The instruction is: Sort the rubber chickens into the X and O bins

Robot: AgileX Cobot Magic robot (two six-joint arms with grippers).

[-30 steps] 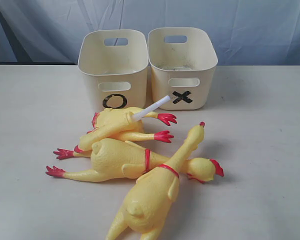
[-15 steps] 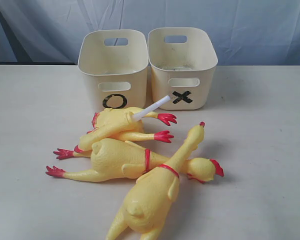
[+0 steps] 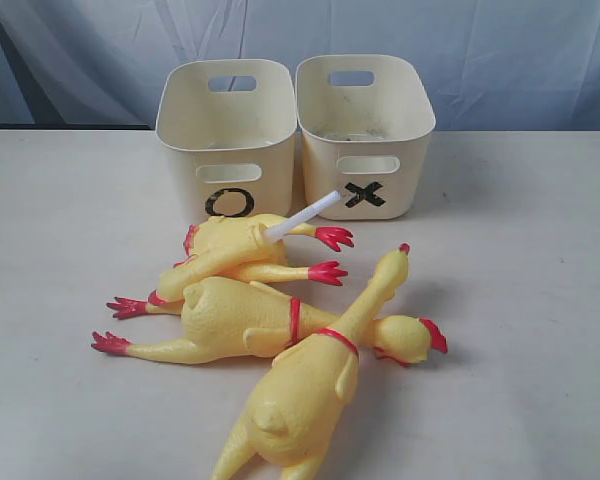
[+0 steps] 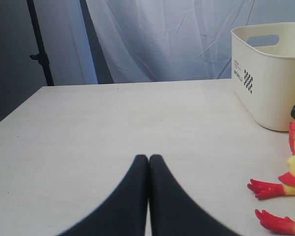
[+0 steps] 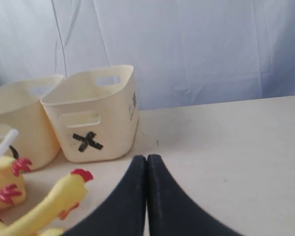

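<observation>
The O bin [image 3: 277,168] and the X bin [image 3: 322,185] stand side by side at the back of the bench [image 3: 520,260], the O bin on the left of the exterior view, both upright with their marks facing the camera. In front of them, on the bench, lies the short chicken [image 3: 230,250], just before the O mark, with a white tube [image 3: 306,214] jutting from it toward the X bin. Touching it on the near side, a long chicken [image 3: 235,320] lies crosswise, red feet to the left and head to the right. The second long chicken [image 3: 305,385] rests over that one's neck, its head aimed toward the X bin. The left end effector [image 4: 148,158] has its fingers pressed together on nothing, well above bare bench beside the pile. The right end effector [image 5: 147,157] is likewise pressed together and empty, apart from the X bin
</observation>
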